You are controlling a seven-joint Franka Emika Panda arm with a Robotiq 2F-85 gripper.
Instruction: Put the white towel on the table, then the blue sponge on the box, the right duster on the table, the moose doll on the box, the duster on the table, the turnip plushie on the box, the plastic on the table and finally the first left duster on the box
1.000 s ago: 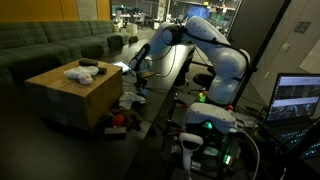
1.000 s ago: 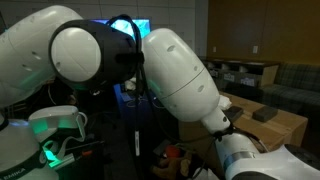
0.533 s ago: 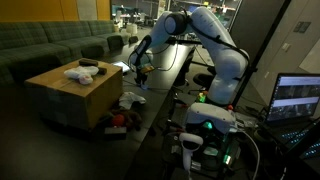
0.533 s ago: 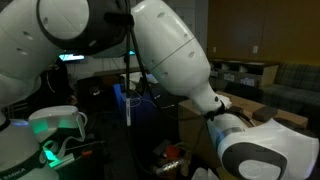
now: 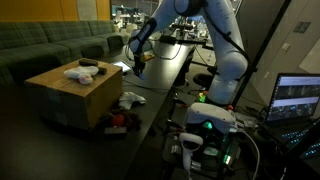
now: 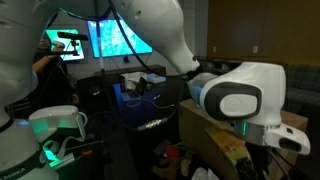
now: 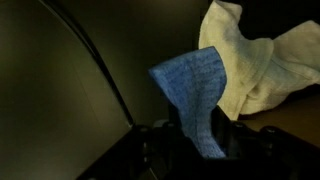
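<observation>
In the wrist view my gripper (image 7: 200, 138) is shut on the blue sponge (image 7: 195, 85), which sticks out from between the fingers. Beyond it the white towel (image 7: 250, 60) lies crumpled on the black table (image 7: 60, 100). In an exterior view the gripper (image 5: 138, 64) hangs above the table (image 5: 160, 85), a little up and away from the white towel (image 5: 131, 98). The tan box (image 5: 70, 95) stands on the table, away from the gripper. On its top lie a white soft thing (image 5: 79, 72) and a small dark thing (image 5: 90, 63).
Several soft things lie piled on the table beside the box. A green sofa (image 5: 50, 45) runs behind the box. A lit laptop (image 5: 298, 98) and control gear (image 5: 205, 130) stand near the robot base. My arm (image 6: 230, 95) fills much of an exterior view.
The arm has risen from low over the table, carrying the gripper and the blue sponge upward, away from the white towel.
</observation>
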